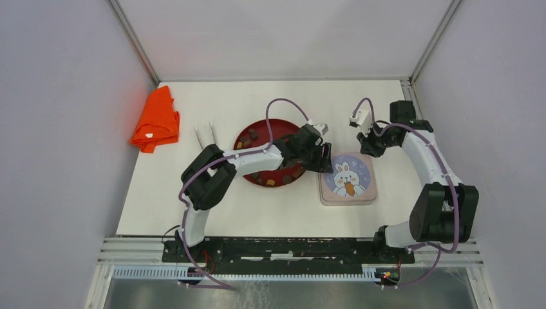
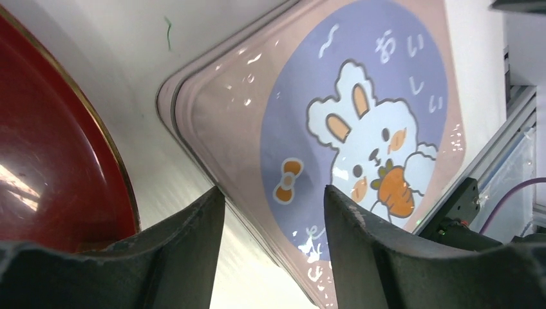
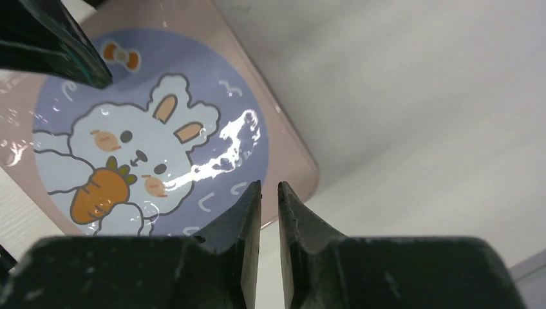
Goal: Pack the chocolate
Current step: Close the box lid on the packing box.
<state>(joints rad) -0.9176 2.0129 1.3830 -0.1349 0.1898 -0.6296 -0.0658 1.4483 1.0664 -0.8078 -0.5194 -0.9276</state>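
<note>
Small brown and tan chocolate pieces (image 1: 253, 135) lie on the red plate (image 1: 257, 123), partly hidden by my left arm. Right of the plate sits a pink tin (image 1: 351, 177) with its bunny lid on. My left gripper (image 1: 322, 164) is open and hangs over the gap between plate and tin. In the left wrist view its empty jaws (image 2: 273, 196) straddle the tin's (image 2: 360, 129) near corner, with the plate's rim (image 2: 51, 161) at left. My right gripper (image 1: 368, 147) hovers at the tin's far right corner (image 3: 148, 141). Its jaws (image 3: 269, 185) stand a narrow slit apart and hold nothing.
An orange cloth (image 1: 156, 120) lies crumpled at the far left of the table. A pair of white tongs (image 1: 206, 135) rests just left of the plate. Grey walls close in on both sides, and a metal rail runs along the near edge.
</note>
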